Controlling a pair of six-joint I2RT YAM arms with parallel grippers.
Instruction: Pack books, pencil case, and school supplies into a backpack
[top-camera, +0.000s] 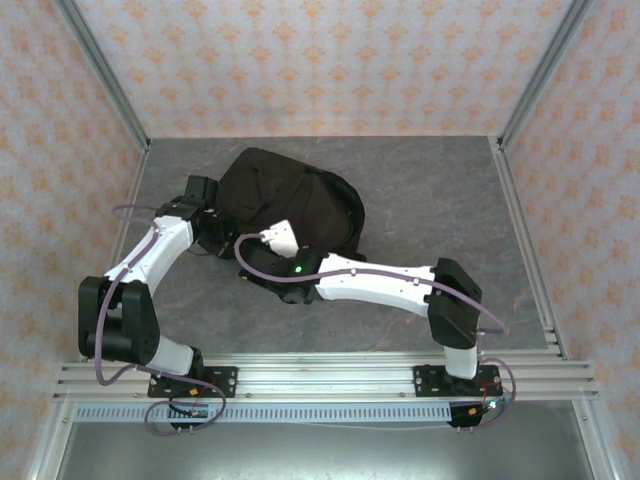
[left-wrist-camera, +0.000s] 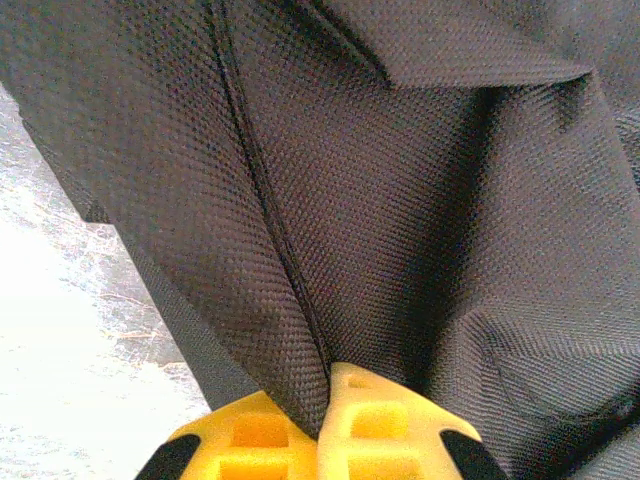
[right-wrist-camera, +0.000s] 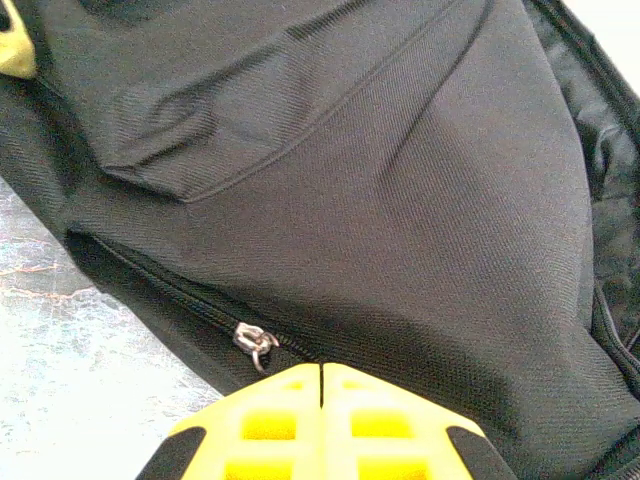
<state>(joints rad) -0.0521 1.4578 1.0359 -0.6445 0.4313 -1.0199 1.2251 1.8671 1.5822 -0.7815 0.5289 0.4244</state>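
The black backpack (top-camera: 290, 200) lies on the grey table, bulging, with its zip line along the near side. My left gripper (left-wrist-camera: 328, 385) is at the backpack's left edge (top-camera: 205, 205), shut on a fold of its black fabric (left-wrist-camera: 300, 250). My right gripper (right-wrist-camera: 321, 368) is at the near edge (top-camera: 283, 240), its yellow fingers (right-wrist-camera: 380, 410) pressed together above the fabric. The metal zip slider (right-wrist-camera: 255, 341) sits just left of the tips, outside them. Books, pencil case and school supplies are hidden.
Grey table surface (top-camera: 430, 200) stretches to the right of and behind the backpack. Aluminium frame posts (top-camera: 525, 210) and patterned walls bound the table on three sides. The mounting rail (top-camera: 330, 378) runs along the near edge.
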